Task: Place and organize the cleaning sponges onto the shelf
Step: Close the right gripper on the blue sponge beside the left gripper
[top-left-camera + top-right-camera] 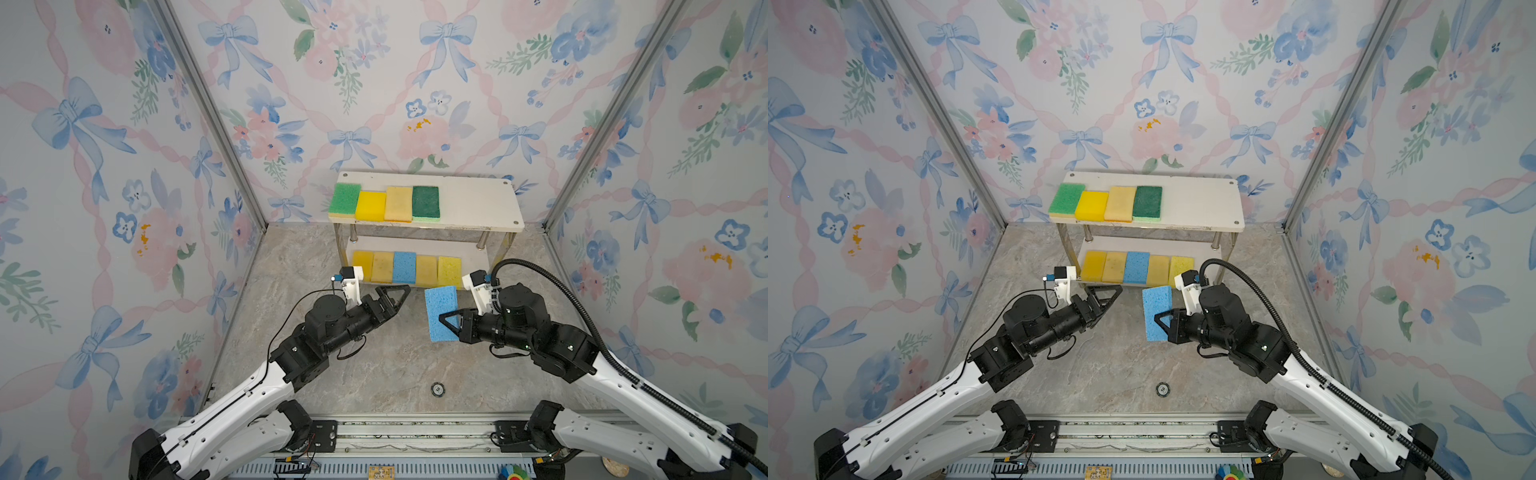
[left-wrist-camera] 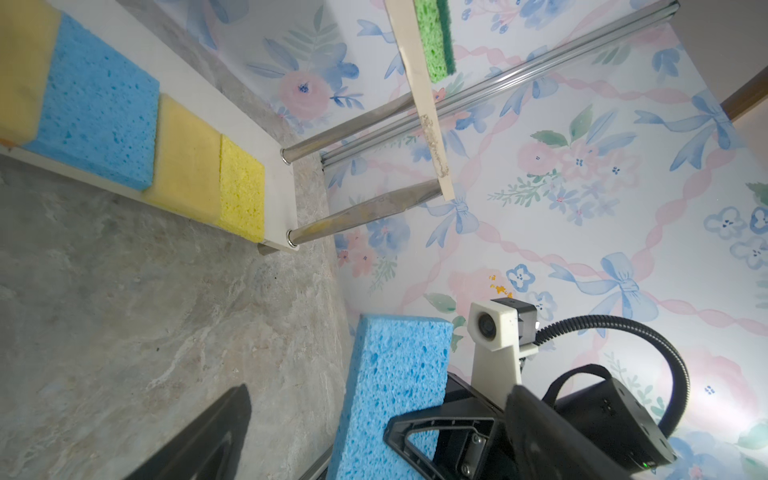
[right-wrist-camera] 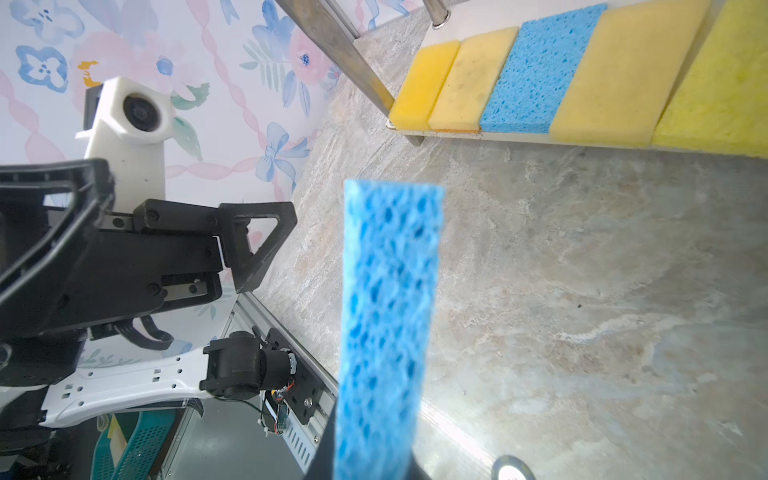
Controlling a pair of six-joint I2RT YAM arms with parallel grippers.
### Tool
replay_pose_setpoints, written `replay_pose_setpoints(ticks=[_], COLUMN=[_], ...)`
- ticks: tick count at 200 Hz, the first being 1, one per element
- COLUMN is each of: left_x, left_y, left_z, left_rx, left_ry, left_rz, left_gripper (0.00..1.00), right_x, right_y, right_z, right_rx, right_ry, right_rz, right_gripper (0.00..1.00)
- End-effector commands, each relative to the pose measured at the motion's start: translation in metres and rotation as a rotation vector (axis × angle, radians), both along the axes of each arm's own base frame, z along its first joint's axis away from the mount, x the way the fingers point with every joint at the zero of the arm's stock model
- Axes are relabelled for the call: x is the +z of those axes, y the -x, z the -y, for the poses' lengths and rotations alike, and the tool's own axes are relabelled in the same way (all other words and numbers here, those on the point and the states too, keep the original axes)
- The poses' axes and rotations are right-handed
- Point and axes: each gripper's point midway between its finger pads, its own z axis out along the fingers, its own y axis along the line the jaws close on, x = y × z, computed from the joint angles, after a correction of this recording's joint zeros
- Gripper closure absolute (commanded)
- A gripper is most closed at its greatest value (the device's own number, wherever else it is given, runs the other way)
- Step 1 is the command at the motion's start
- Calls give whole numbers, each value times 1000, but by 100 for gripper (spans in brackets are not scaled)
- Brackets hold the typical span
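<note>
The shelf (image 1: 478,203) (image 1: 1200,203) stands against the back wall. Its top board carries a row of a green, a yellow, a tan and a dark green sponge (image 1: 426,202). The lower board (image 2: 278,199) holds several yellow, tan and blue sponges (image 1: 404,267) side by side. My right gripper (image 1: 446,320) (image 3: 374,465) is shut on a light blue sponge (image 1: 440,303) (image 1: 1156,303) (image 3: 390,291), held on edge above the floor before the shelf. My left gripper (image 1: 399,297) (image 2: 378,390) stands open and empty, just left of that sponge (image 2: 395,374) and apart from it.
A small round black-and-white disc (image 1: 437,389) (image 3: 511,469) lies on the marble floor between the arms. Floral walls with metal corner posts (image 1: 208,112) close in the cell on three sides. A metal rail (image 1: 415,436) runs along the front.
</note>
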Motion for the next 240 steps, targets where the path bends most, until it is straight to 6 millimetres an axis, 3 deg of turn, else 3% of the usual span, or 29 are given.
replay_pose_setpoints(ticks=[1, 29, 48, 53, 97, 154, 193, 212, 240], left_x=[10, 22, 43, 34, 45, 57, 59, 58, 53], left_y=[12, 27, 41, 44, 54, 55, 54, 53, 51], left_z=[4, 12, 18, 20, 30, 36, 38, 38, 37], left_rx=[-99, -226, -315, -341, -421, -451, -452, -448, -436], left_ry=[-56, -31, 66, 77, 128, 185, 199, 201, 200], left_rz=[139, 217, 272, 256, 274, 283, 279, 270, 259], left_gripper=[2, 2, 2, 2, 2, 9, 32, 59, 80], right_x=[29, 55, 72, 76, 102, 96, 87, 84, 81], right_y=[4, 4, 6, 7, 16, 37, 44, 43, 43], right_z=[6, 4, -2, -4, -26, -56, -68, -69, -70], right_rx=[16, 53, 94, 108, 233, 388, 427, 427, 424], right_ry=[-76, -193, -278, -297, -469, -501, -462, -455, -446], right_rz=[2, -24, -40, -44, -108, -174, -190, -196, -198], right_gripper=[89, 89, 89, 89, 88, 88, 87, 86, 83])
